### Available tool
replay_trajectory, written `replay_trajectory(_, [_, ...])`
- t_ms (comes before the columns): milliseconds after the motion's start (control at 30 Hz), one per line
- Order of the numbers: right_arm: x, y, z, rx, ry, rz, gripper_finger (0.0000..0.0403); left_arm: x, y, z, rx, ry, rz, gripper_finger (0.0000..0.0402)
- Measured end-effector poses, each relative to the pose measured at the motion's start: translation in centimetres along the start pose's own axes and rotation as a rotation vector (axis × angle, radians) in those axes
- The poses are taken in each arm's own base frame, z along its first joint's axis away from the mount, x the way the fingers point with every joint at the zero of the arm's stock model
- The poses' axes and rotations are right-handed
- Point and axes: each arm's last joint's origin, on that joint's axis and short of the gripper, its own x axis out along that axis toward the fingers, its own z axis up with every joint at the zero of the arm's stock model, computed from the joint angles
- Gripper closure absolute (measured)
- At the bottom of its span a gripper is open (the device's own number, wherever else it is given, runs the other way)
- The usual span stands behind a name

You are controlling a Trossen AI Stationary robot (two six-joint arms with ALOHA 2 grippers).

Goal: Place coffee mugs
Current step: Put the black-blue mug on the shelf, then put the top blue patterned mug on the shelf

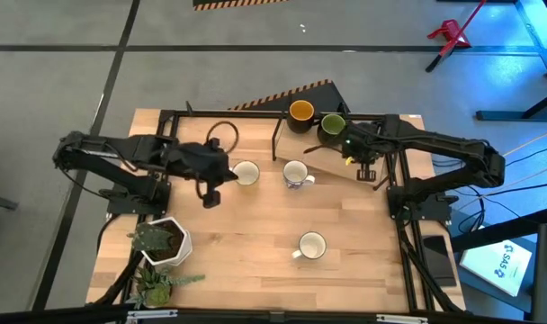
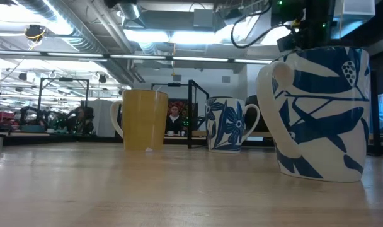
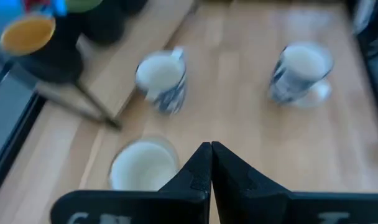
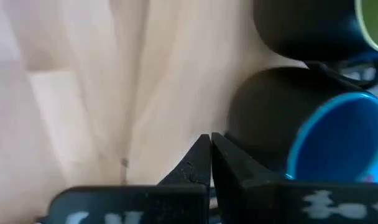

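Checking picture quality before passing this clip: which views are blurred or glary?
Left wrist view: smeared, mugs soft-edged behind the shut left pincer. Right wrist view: blue-lined mug out of focus. Low view: ceiling lights glare, near mug sharp. High view: even.

Around your wooden table you see a grey floor with dark lines and striped hazard tape. Behind it, long ceiling lights, pipes and a seated person.
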Motion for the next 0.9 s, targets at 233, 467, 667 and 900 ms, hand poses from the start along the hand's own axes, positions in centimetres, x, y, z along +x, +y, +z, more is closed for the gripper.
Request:
replay_trajectory(233, [-0.1, 0.5, 0.5, 0.017, -0.06, 0.071, 0.0402, -2.0, 0.3, 0.3, 0.056, -0.089, -0.099, 0.0379])
replay_trajectory(467, [-0.6, 2.9, 0.9, -0.098, -0.071, 0.075, 0.0402, -1.6, -0.8, 0.9, 0.151, -0.142, -0.266, 0.0298])
replay_trajectory(667, [-1.1, 4.8, 1.2, -0.142, -0.088, 0.042, 0.0378, -1.5, -0.8, 1.4, 0.159, -0.185, -0.26, 0.0233])
replay_trajectory(900, [-1.6, 6.5, 1.6, -0.152, -0.142, 0.03, 0.0292, -1.9, -0.5, 2.2, 0.068, -0.242, -0.211, 0.0212])
